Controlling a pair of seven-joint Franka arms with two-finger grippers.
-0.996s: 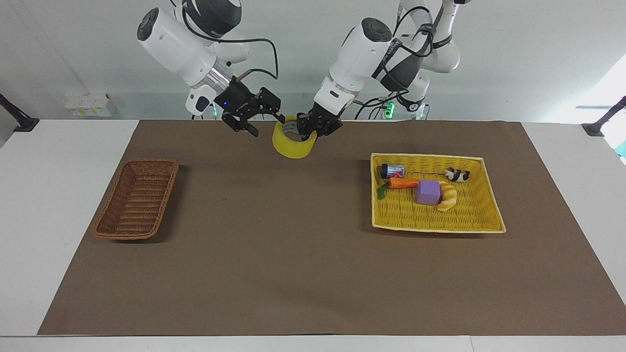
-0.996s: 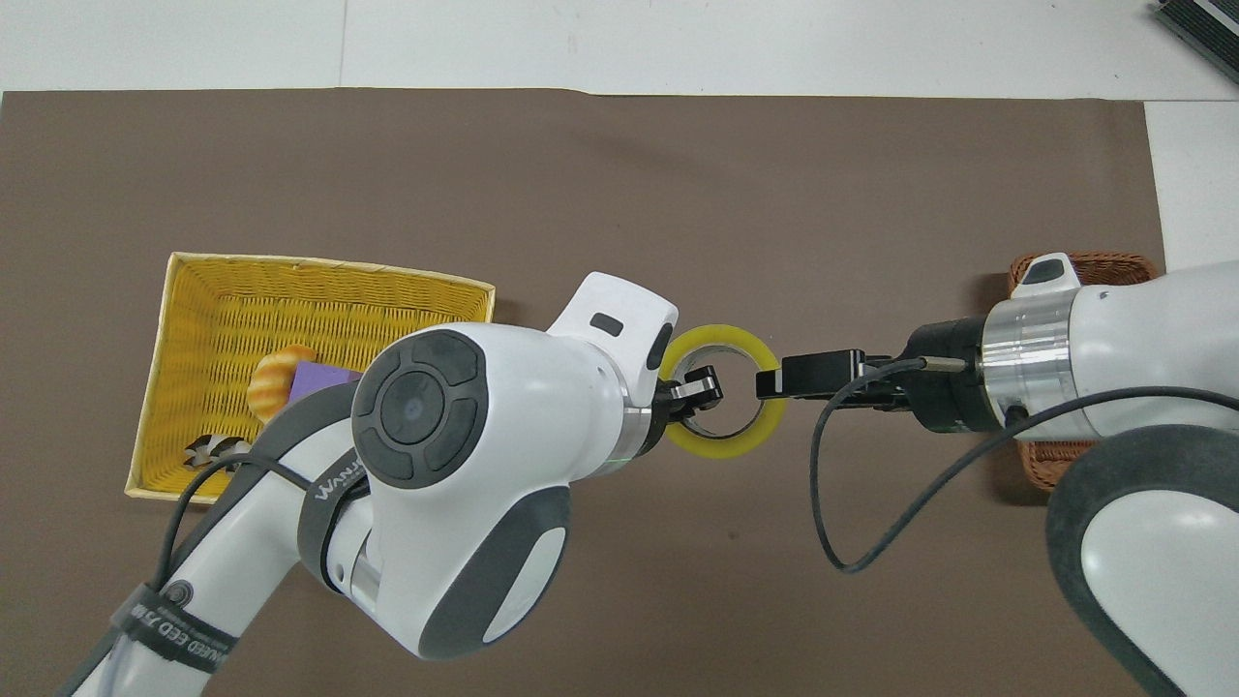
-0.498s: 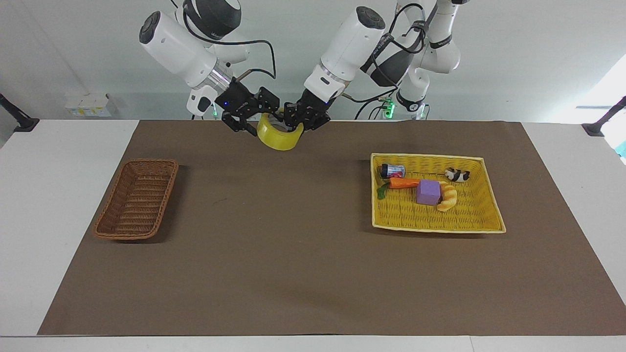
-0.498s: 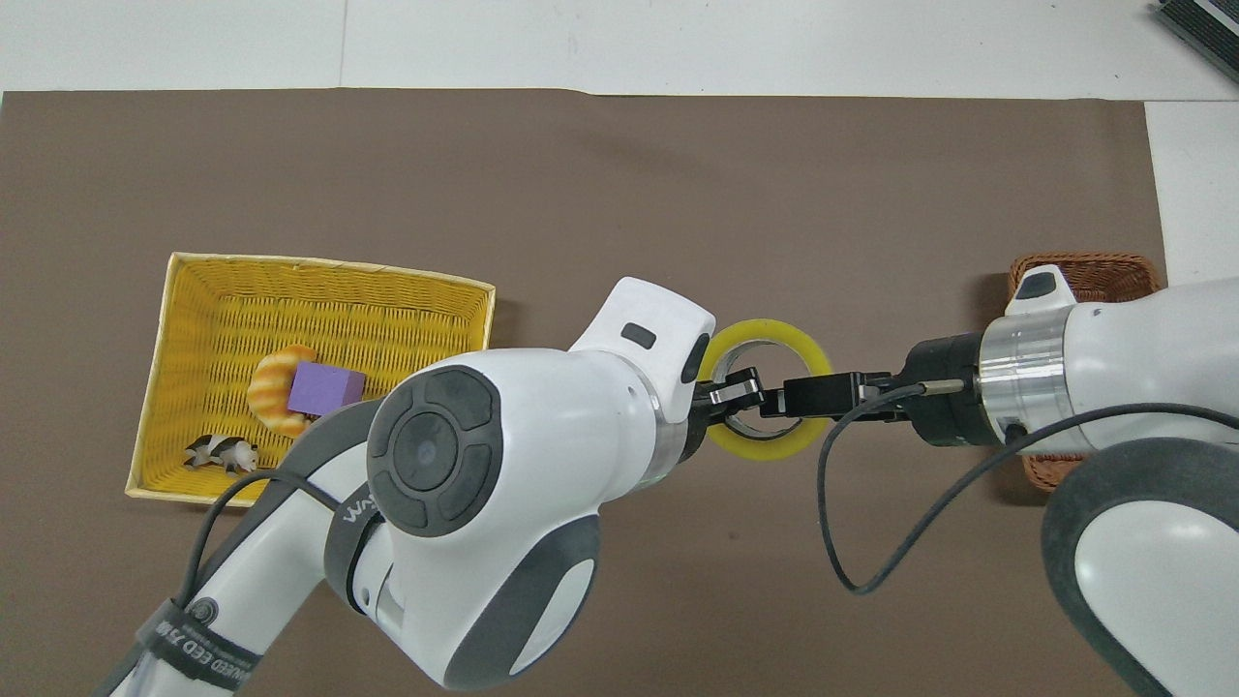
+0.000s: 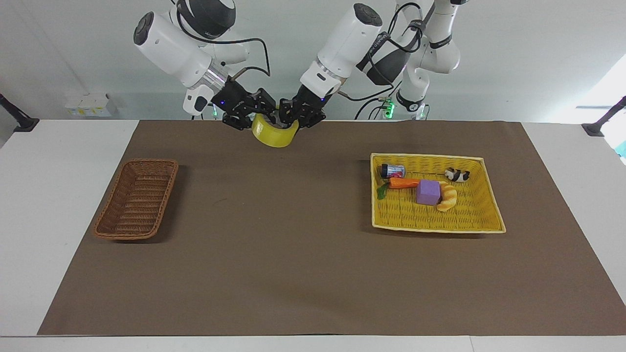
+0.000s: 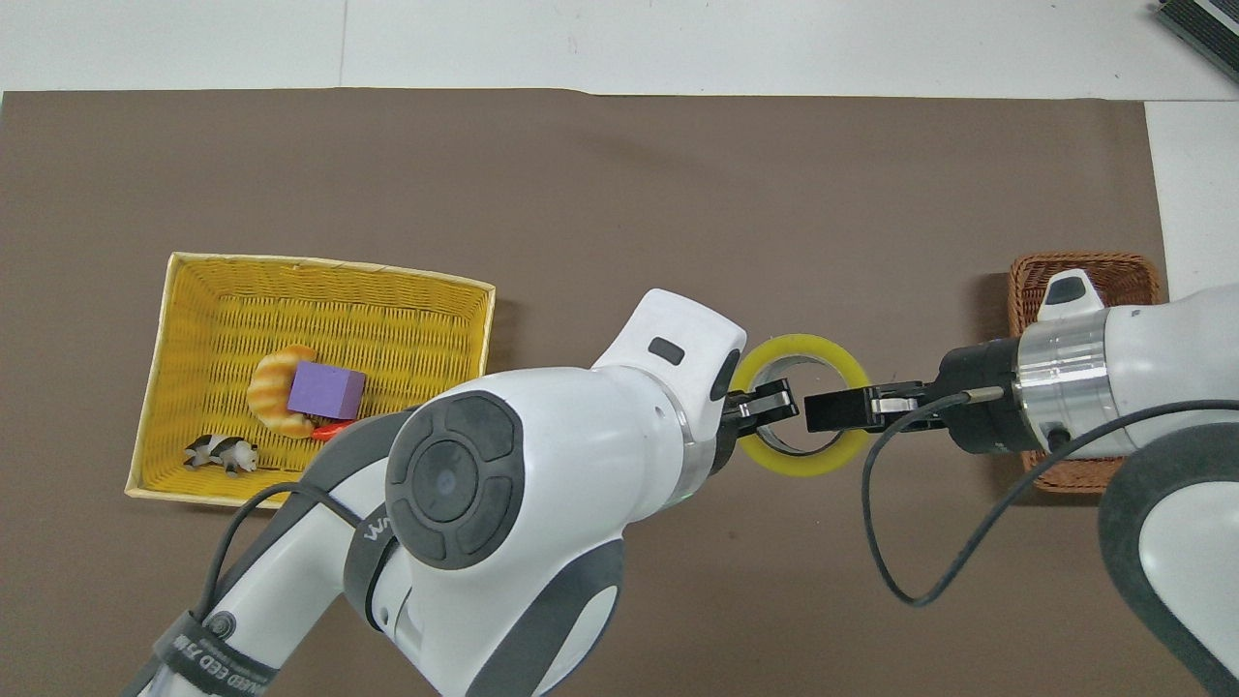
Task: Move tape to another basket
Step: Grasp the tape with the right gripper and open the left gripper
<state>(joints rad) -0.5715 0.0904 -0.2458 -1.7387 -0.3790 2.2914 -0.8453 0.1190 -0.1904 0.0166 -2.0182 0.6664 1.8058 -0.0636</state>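
Observation:
The tape [image 5: 274, 136], a yellow ring with a pale core, hangs tilted in the air over the mat between the two arms. My right gripper [image 5: 258, 117] is closing on the rim on the right arm's side; in the overhead view the right gripper [image 6: 823, 411] lies over the wall of the tape [image 6: 803, 346]. My left gripper [image 5: 292, 117] is at the rim on the left arm's side, and the overhead view shows the left gripper [image 6: 765, 407] reaching into the ring's hole. The brown wicker basket [image 5: 137, 199] sits at the right arm's end with nothing in it; the right arm partly covers this basket [image 6: 1084, 276] from above.
A yellow woven basket [image 5: 481, 215] at the left arm's end holds a purple cube [image 5: 428, 191], a croissant, a carrot, a small can and a black-and-white toy. Both arms cover much of the mat nearest the robots in the overhead view.
The tape has risen and travelled toward the right arm's end of the table. My right gripper, open and apart from it a second ago, has come in and is closing on its rim.

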